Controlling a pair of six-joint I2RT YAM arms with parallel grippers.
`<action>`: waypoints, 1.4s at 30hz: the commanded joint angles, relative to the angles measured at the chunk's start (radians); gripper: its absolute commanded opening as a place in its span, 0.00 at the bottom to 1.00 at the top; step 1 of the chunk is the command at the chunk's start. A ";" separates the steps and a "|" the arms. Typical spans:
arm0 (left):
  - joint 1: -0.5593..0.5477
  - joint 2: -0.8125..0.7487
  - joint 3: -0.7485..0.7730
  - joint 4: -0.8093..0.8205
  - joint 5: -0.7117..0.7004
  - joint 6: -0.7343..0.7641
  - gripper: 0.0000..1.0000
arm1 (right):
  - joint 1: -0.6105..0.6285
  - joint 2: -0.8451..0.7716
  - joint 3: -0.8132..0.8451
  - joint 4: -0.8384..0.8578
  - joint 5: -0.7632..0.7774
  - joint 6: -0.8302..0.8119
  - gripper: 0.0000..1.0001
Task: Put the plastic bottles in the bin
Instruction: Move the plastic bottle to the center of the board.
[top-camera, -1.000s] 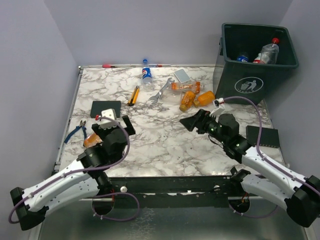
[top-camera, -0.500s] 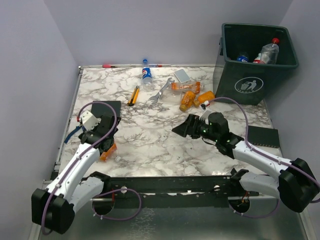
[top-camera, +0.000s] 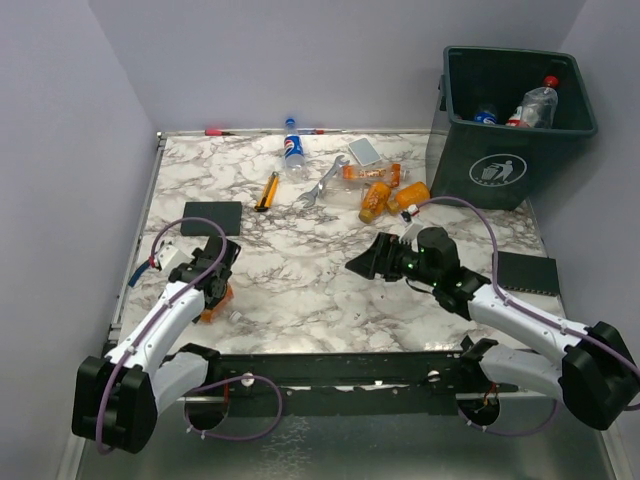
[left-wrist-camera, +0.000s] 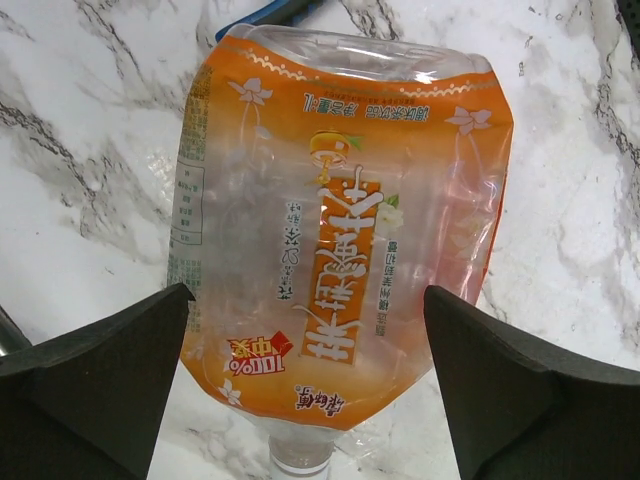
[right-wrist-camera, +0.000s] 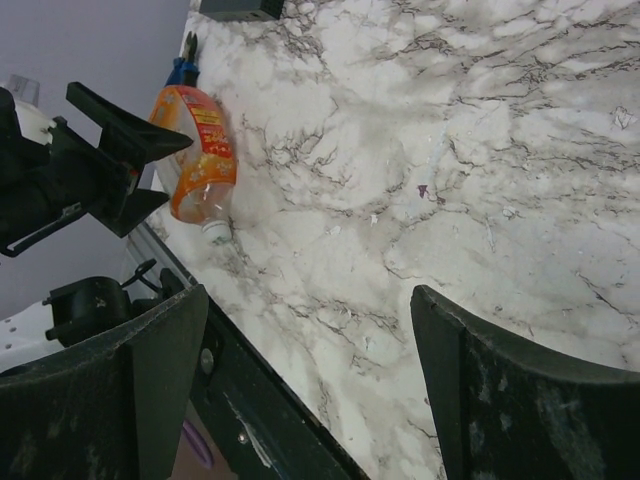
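I have the left gripper (top-camera: 214, 280) low over the near left corner of the white marbled table (top-camera: 300, 270), its two black fingers (left-wrist-camera: 110, 360) spread as wide as they go on either side of a crumpled clear plastic bottle with an orange label (left-wrist-camera: 330, 230). That bottle lies flat on the marble between them, neck away from the wrist, and I see bare gaps on both sides, so nothing is pinched. A pair of blue-handled pliers (right-wrist-camera: 185, 68) lies just beyond its base. The right gripper (top-camera: 362, 262) hangs above the middle of the table, jaws parted with only marble between them, turned toward the left arm. The large dark green square plastic bin (top-camera: 520, 170) stands at the far right corner, with a clear red-capped bottle (top-camera: 540, 100) and a blue-labelled one (top-camera: 486, 116) inside. A cluster of orange bottles (top-camera: 375, 200) lies near the bin's left side, beside a silver wrench (top-camera: 320, 183) and a yellow-handled tool (top-camera: 267, 190); a clear blue-labelled bottle (top-camera: 292, 148) lies by the far edge.
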 joint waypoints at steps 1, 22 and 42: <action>0.004 -0.009 -0.075 0.093 0.113 0.026 0.99 | 0.009 -0.030 0.007 -0.024 0.000 -0.012 0.85; -0.402 0.000 -0.149 0.586 0.367 0.311 0.84 | 0.010 -0.113 -0.069 -0.071 0.021 -0.009 0.84; -0.396 -0.286 -0.169 0.373 0.188 0.228 0.99 | 0.112 0.382 0.111 0.118 0.028 0.002 0.84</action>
